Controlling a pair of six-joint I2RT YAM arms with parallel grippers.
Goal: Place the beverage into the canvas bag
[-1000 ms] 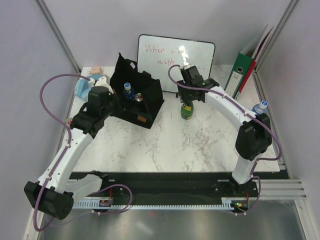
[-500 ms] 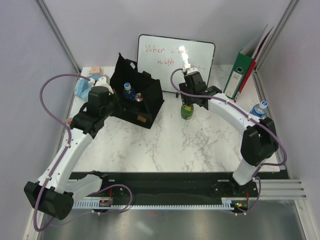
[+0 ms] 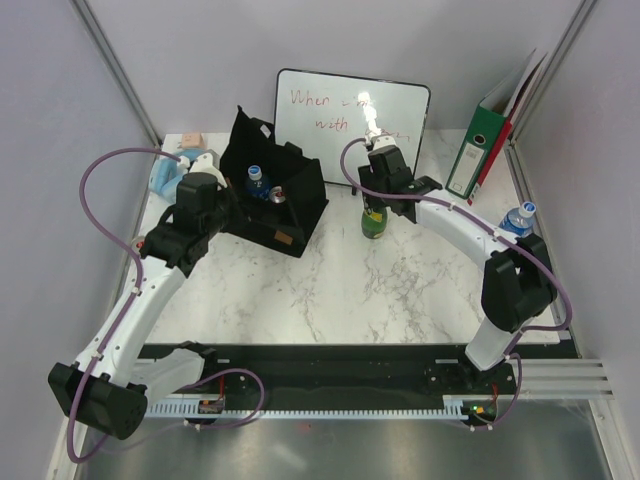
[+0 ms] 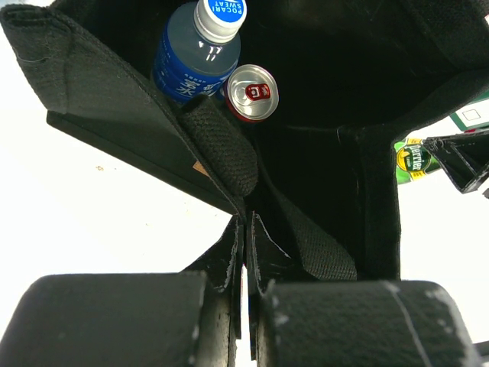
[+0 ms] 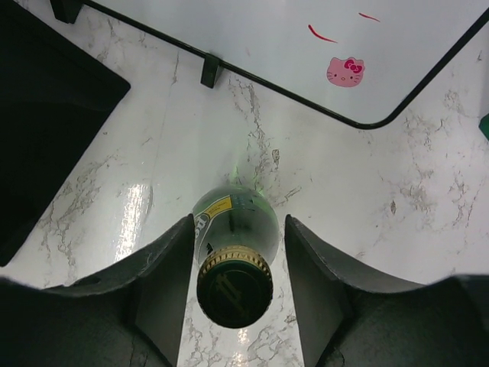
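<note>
The black canvas bag (image 3: 268, 226) stands open at the back left, with a blue-labelled bottle (image 4: 197, 47) and a red-topped can (image 4: 253, 92) inside. My left gripper (image 3: 226, 196) is shut on the bag's near rim (image 4: 246, 228) and holds that side. A green glass bottle (image 3: 374, 224) with a gold-ringed cap (image 5: 234, 287) stands upright on the marble to the right of the bag. My right gripper (image 5: 238, 226) is open, with one finger on each side of the bottle's neck and a gap on both sides. The bottle also shows past the bag's edge in the left wrist view (image 4: 412, 157).
A whiteboard (image 3: 350, 112) leans at the back, just behind the bottle. Green and red binders (image 3: 484, 142) stand at the back right. A clear water bottle (image 3: 520, 216) stands at the right edge. A blue and white item (image 3: 172, 172) lies at the back left.
My right gripper has shifted a little right and settled over the green bottle's neck, still open. My left gripper and the bag have not moved.
</note>
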